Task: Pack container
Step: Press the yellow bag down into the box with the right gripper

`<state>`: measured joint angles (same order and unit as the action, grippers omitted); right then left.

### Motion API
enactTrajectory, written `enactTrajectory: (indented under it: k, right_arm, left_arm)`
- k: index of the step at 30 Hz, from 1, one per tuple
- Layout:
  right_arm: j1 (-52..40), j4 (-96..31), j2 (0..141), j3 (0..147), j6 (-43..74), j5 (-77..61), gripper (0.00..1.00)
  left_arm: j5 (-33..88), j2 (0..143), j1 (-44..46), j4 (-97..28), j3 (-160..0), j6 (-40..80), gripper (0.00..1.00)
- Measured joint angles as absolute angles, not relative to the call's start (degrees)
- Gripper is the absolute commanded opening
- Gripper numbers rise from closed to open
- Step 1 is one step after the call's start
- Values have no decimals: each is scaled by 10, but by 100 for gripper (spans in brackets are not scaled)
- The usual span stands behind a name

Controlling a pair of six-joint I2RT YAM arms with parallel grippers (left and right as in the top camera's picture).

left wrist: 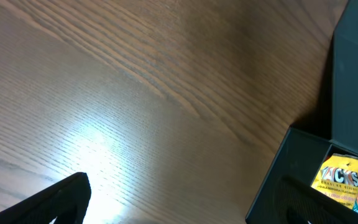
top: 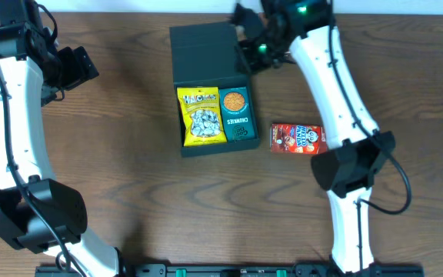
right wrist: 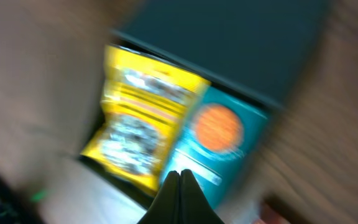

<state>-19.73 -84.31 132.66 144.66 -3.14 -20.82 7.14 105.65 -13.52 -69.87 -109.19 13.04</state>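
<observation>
The container [top: 202, 50] is a dark teal box lying mid-table with its flap lid open toward the back. Inside lie a yellow snack packet [top: 200, 115] and a small teal carton with an orange circle [top: 235, 115], side by side. A red snack packet [top: 297, 139] lies on the wood to the container's right. My right gripper [top: 244, 37] hovers by the lid's right edge; in the blurred right wrist view its fingers [right wrist: 180, 186] are shut and empty above the packet [right wrist: 142, 118] and carton [right wrist: 219, 134]. My left gripper [left wrist: 179, 208] is open and empty, left of the container [left wrist: 278, 174].
The wooden table stretches bare to the left of the container under the left arm [top: 14, 92]. The right arm [top: 337, 100] crosses above the table just behind the red packet. A black rail [top: 221, 271] runs along the front edge.
</observation>
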Motion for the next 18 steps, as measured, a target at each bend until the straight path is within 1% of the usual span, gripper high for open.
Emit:
enactTrajectory:
  k: [5, 11, 18]
  right_arm:
    - [-169, -846, 1327, 1345, 7, -145, 2]
    - [-181, -848, 1336, 1228, 27, -130, 1]
    - [-215, -853, 1342, 1193, 44, -119, 2]
  left_arm:
    - [71, 1056, -135, -693, -1092, 130, 95]
    - [71, 1056, -135, -688, -1092, 130, 95]
    - [71, 1056, -135, -689, -1092, 130, 95]
